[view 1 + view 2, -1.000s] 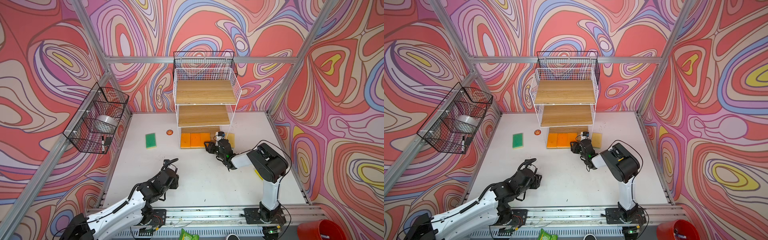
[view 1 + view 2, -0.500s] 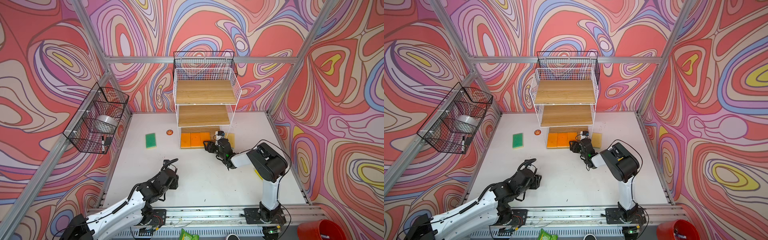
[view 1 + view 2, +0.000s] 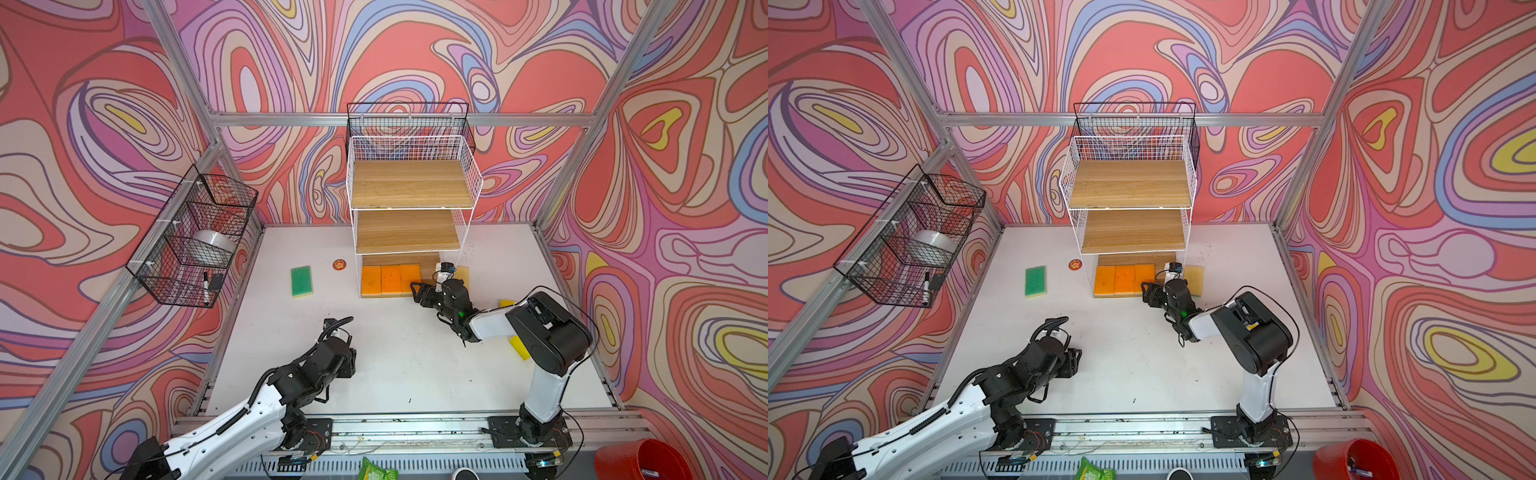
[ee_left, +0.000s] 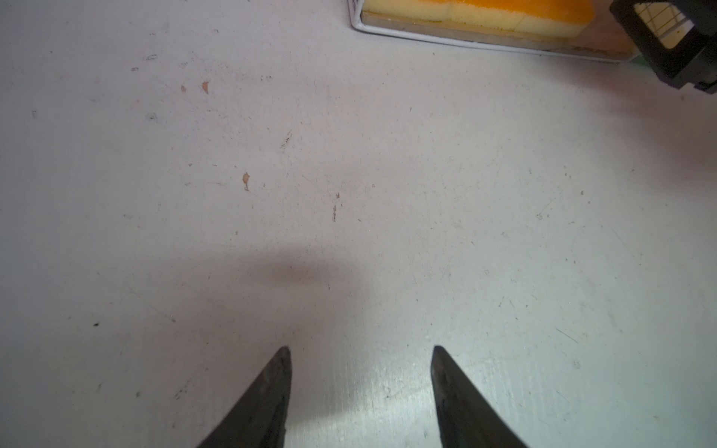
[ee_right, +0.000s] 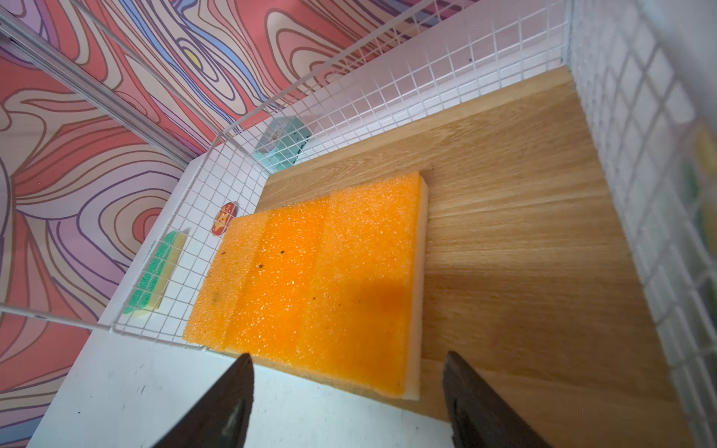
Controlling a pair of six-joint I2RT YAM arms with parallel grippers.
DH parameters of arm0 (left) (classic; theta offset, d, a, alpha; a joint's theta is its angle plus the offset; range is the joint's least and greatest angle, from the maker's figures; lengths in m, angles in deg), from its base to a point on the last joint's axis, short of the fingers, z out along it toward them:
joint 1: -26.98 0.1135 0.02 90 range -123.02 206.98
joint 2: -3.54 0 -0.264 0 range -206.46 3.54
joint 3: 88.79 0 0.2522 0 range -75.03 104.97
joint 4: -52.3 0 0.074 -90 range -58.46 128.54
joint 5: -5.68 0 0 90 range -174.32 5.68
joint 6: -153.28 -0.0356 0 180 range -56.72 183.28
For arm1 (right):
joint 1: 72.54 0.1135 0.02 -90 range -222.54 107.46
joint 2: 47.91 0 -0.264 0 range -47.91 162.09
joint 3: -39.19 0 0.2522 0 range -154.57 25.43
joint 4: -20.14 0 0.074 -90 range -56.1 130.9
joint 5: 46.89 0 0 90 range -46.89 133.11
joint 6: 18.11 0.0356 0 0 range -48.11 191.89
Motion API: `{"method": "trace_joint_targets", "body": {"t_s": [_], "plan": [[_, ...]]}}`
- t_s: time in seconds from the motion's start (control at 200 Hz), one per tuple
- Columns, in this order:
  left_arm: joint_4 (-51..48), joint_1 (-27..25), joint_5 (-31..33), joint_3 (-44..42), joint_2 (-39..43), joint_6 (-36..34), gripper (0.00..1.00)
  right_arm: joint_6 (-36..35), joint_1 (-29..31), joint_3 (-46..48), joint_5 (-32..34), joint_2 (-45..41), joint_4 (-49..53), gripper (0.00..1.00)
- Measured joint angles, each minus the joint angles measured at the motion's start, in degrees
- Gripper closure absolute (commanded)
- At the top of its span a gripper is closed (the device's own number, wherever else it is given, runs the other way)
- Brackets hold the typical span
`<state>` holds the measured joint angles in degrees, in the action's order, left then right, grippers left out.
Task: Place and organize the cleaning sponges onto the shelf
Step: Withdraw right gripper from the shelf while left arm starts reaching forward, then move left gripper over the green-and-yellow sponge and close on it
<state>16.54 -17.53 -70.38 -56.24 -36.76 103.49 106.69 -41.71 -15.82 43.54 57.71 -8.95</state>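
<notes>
Jaws of the right gripper (image 5: 348,358) stand wide and empty at the front lip of the shelf (image 3: 411,183), bottom tier, with three orange sponges (image 5: 310,279) lying flat straight ahead (long axes running away from them), while the green sponge (image 3: 301,281) on the table (image 3: 399,374) lies nearer the open, empty left gripper (image 4: 361,349).

Your white surface (image 3: 415,374) carries a white wire three-tier shelf (image 3: 411,183), a green rectangular foam sponge (image 3: 301,281) and a small round orange disc (image 3: 339,264); three orange foam sponges (image 3: 390,279) lie abreast on the shelf's bottom board (image 5: 523,232).
</notes>
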Motion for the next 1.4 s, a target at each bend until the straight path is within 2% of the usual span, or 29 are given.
{"method": "trace_joint_targets", "body": {"t_s": [0.215, 0.335, 0.451, 0.611, 0.776, 0.831, 0.931, 1.051, 1.122, 1.257, 1.397], "plan": [[-5.29, 0.24, 1.88, 3.93, 3.85, 0.59, 0.21, -1.11, 2.19, 4.74, 1.44, -7.82, 1.79, 0.21], [-8.92, 0.33, 3.13, 6.16, 6.62, 1.11, 0.00, -1.53, 5.84, 7.80, 2.49, -13.46, 3.93, 0.21], [-13.42, 0.33, 4.59, 8.81, 9.05, 1.86, 0.00, -1.01, 8.26, 11.52, 3.04, -19.37, 7.08, 0.21], [-20.33, 0.33, 7.50, 15.37, 9.90, 3.21, 0.00, 0.72, 8.63, 14.51, 3.74, -29.55, 15.89, 0.20], [-26.67, 0.81, 12.00, 22.45, 5.09, 3.58, 0.00, 2.25, 8.63, 14.62, 3.39, -39.65, 26.10, 0.04], [-27.67, 1.66, 12.90, 24.57, 2.49, 3.19, 0.00, 2.25, 8.66, 14.75, 2.82, -42.45, 29.09, 0.02], [-27.87, 6.62, 11.96, 27.56, -2.25, 0.94, 0.00, 2.21, 8.63, 15.43, 1.66, -47.01, 33.77, 0.02], [-26.03, 19.52, 4.50, 28.52, -7.41, -3.26, 0.00, 1.46, 8.63, 16.02, 1.31, -52.33, 38.51, 0.02], [-25.73, 25.31, 0.61, 29.55, -11.43, -5.49, 0.00, 0.70, 8.63, 16.11, 1.49, -55.15, 40.46, 0.02], [-23.87, 29.86, -3.34, 34.77, -22.01, -10.27, 0.00, -1.36, 8.17, 16.09, 1.77, -58.25, 41.86, 0.02], [-19.82, 33.46, -5.55, 40.46, -32.87, -14.75, 0.00, -4.17, 6.86, 15.67, 1.68, -57.18, 42.84, 0.02]]}}
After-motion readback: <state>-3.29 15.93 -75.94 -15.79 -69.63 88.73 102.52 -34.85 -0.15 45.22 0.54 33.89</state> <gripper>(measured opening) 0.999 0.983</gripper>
